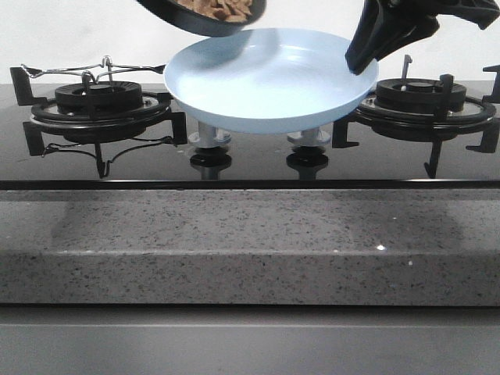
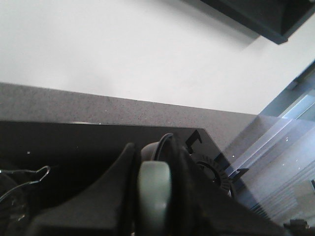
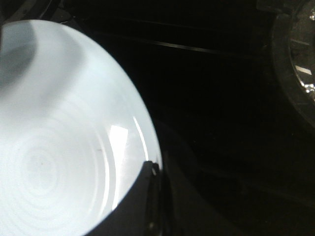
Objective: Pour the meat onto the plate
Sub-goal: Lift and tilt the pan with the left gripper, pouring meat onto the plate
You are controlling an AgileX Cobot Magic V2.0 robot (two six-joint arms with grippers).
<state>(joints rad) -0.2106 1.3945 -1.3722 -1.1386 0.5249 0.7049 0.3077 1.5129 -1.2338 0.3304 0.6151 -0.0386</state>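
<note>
Right tool (image 1: 361, 61) clamped on plate (image 1: 266, 82) rim; left tool apparently grips pan (image 1: 205, 14); tilt meat (image 1: 221, 7) toward plate centre, beside right tool.

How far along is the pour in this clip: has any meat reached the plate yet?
Done: the right gripper holds the plate by its rim, raised and tilted between the burners. In hand: the black pan hangs above the plate's far left edge with the meat inside. Left: the pour itself; the plate's surface looks bare in the front and right wrist views.
</note>
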